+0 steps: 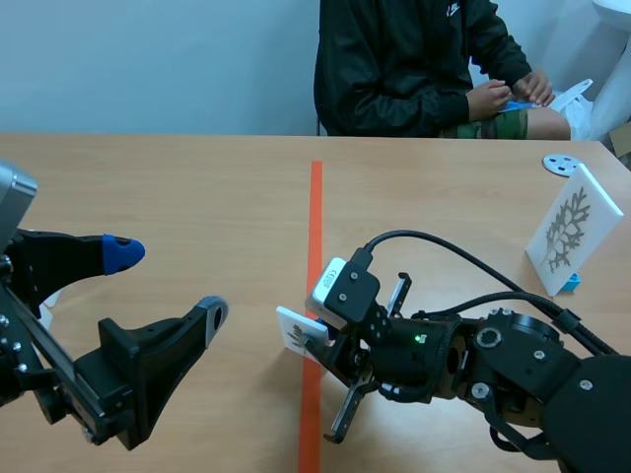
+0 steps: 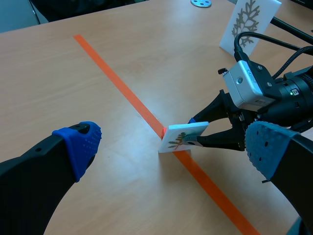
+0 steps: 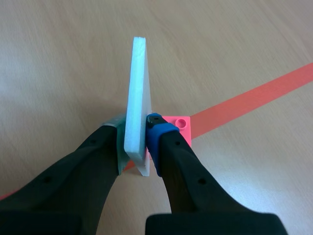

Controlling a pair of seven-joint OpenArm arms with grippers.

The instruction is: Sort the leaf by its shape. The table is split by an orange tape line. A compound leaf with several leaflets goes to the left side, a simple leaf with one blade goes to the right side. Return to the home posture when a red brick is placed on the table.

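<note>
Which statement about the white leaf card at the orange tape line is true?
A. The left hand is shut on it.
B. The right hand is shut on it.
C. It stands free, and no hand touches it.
B: the right hand presses on both faces of the white leaf card, while the left hand is open and apart from it.

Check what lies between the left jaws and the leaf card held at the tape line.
Only bare table: the left wrist view shows nothing between the open left jaws and the leaf card.
</note>
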